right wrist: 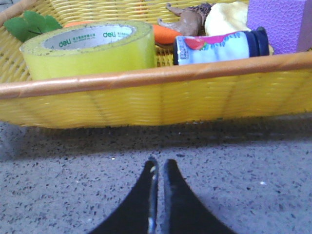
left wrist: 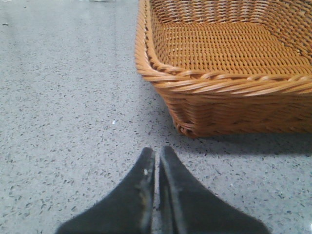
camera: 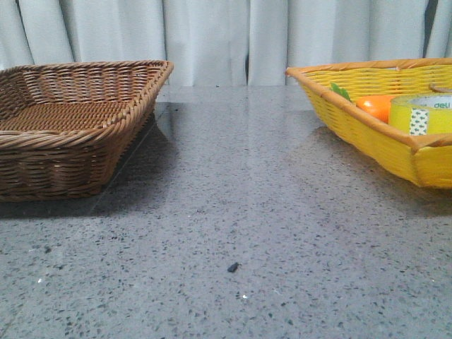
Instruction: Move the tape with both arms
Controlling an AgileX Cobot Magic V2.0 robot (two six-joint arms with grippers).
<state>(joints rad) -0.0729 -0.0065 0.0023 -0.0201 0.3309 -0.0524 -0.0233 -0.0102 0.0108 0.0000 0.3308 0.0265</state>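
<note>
The tape [right wrist: 90, 48], a wide yellow roll with a white "deli" core, lies flat in the yellow basket [right wrist: 146, 100]. In the front view the tape [camera: 424, 113] shows at the far right behind the basket's rim [camera: 374, 131], its green-white tab facing front. My right gripper [right wrist: 159, 163] is shut and empty, low over the table just outside the yellow basket's near wall. My left gripper [left wrist: 157, 151] is shut and empty, over the table beside the brown wicker basket [left wrist: 229, 87]. Neither gripper shows in the front view.
The brown basket [camera: 70, 134] stands at the left and looks empty. The yellow basket also holds an orange carrot [right wrist: 165, 34] with green leaves [right wrist: 27, 24], a small bottle [right wrist: 219, 46], a purple block [right wrist: 278, 22] and a brown figure [right wrist: 187, 22]. Grey speckled table [camera: 233, 212].
</note>
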